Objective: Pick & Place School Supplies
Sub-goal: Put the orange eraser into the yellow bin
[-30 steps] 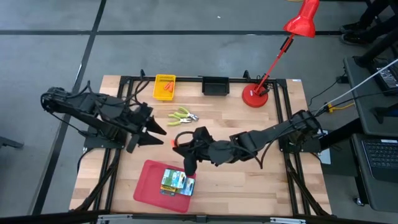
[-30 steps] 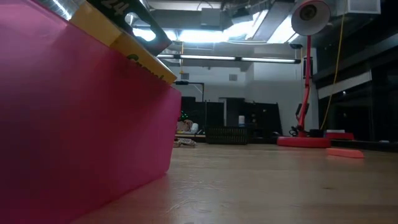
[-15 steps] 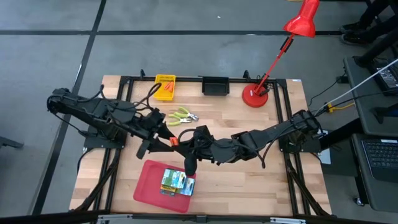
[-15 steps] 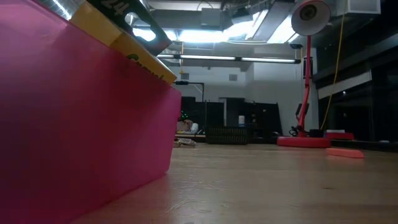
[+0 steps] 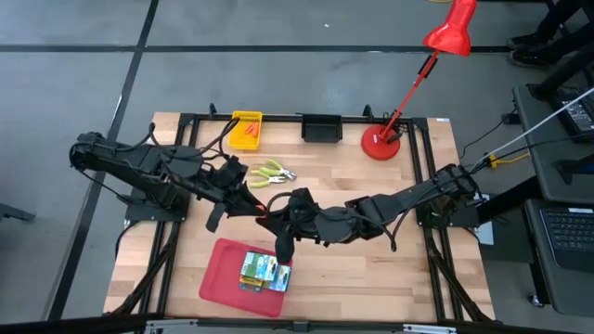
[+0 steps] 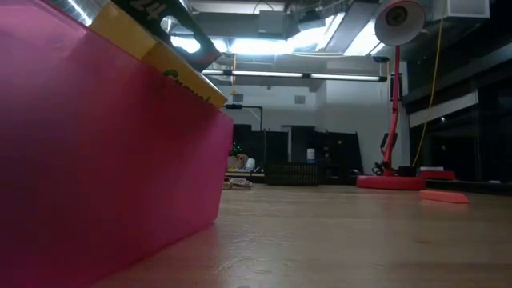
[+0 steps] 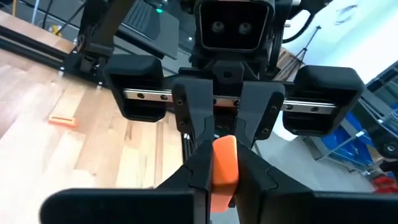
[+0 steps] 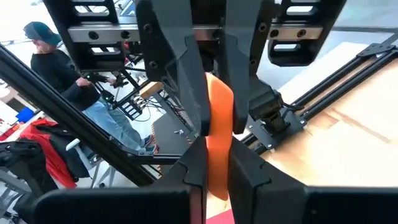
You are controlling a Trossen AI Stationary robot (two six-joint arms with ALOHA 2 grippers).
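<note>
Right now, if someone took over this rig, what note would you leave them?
Left gripper and right gripper meet mid-table, both closed on one orange piece. It is a hand-over, and neither has released yet.
Done: the crayon boxes lie in the red tray.
The yellow bin at the table's far edge holds spare orange pieces. The yellow-green implements lie loose on the table near the grippers.
Left: finish the hand-over and place the piece. The implements probably come next.

Dark jointed arms — black cables
</note>
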